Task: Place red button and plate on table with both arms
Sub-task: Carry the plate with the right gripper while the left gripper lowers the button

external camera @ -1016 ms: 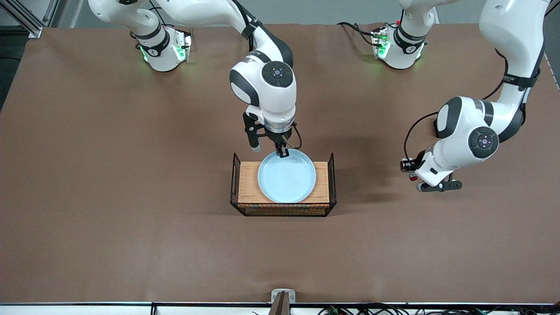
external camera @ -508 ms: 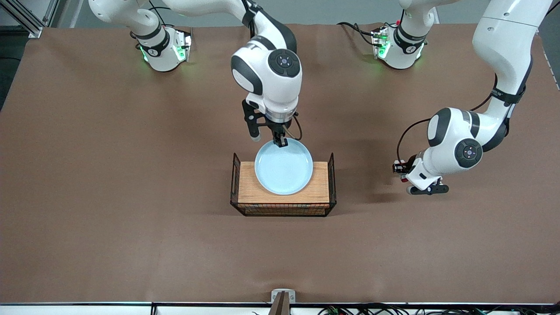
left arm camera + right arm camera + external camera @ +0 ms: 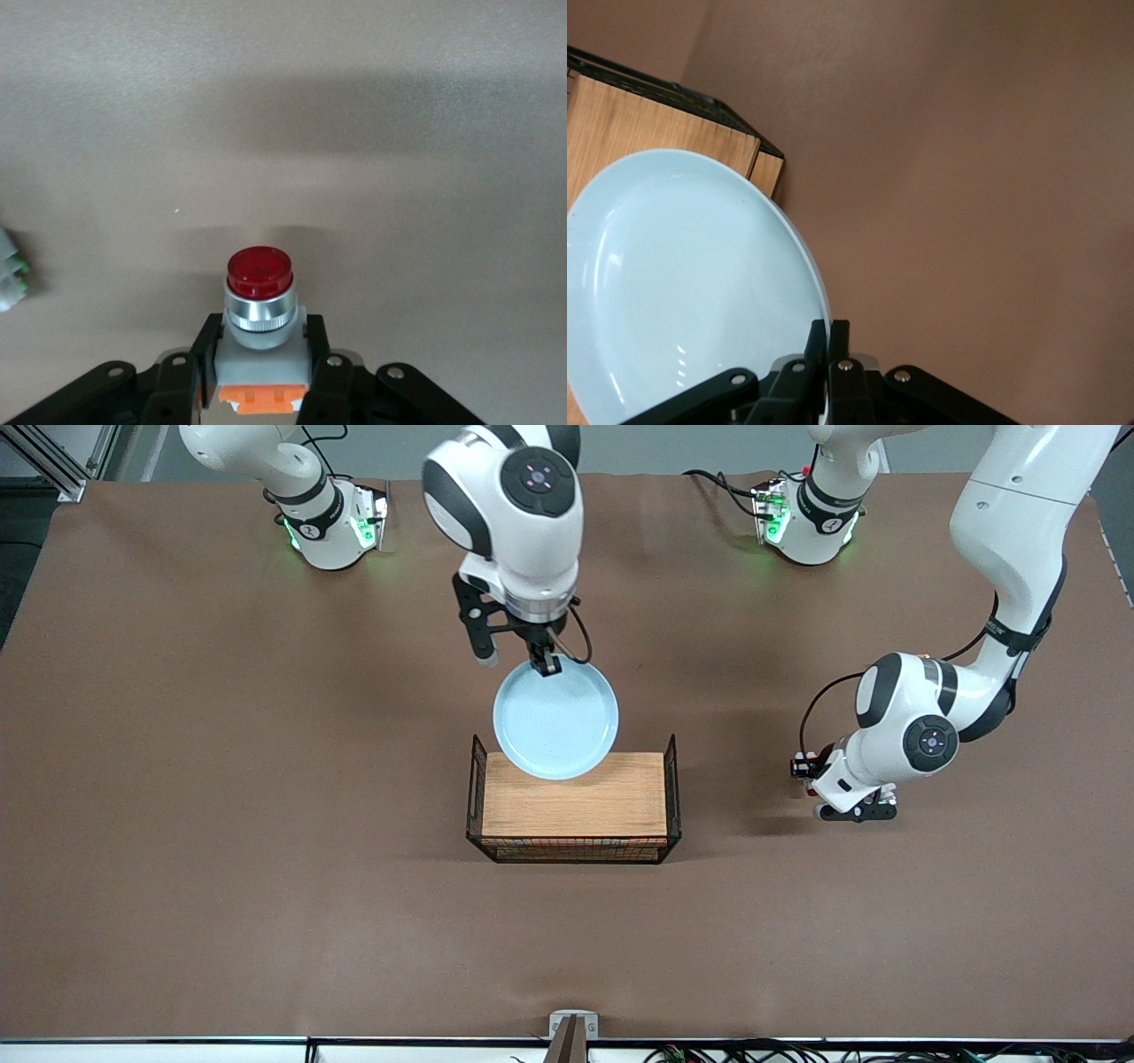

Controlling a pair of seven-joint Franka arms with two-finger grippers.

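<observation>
The pale-blue plate (image 3: 555, 722) hangs tilted in the air over the rack's top edge and the brown table (image 3: 266, 779). My right gripper (image 3: 545, 664) is shut on its rim. In the right wrist view the black fingers (image 3: 819, 345) pinch the rim of the plate (image 3: 682, 283). My left gripper (image 3: 802, 766) hovers low over the table toward the left arm's end, beside the rack. It is shut on the red button (image 3: 259, 301), clamping the white body, with the red cap and silvery collar sticking out past the fingertips (image 3: 205, 341).
A black wire rack with a wooden top (image 3: 576, 806) stands mid-table, its top bare; it also shows under the plate as the rack (image 3: 647, 124). Both arm bases (image 3: 332, 522) stand along the table's edge farthest from the front camera. A white-and-green thing (image 3: 11, 279) shows at the left wrist view's edge.
My right gripper has lifted the plate off the rack's top and carried it up toward the robot bases. My left gripper has sunk a little and drifted toward the rack with the button.
</observation>
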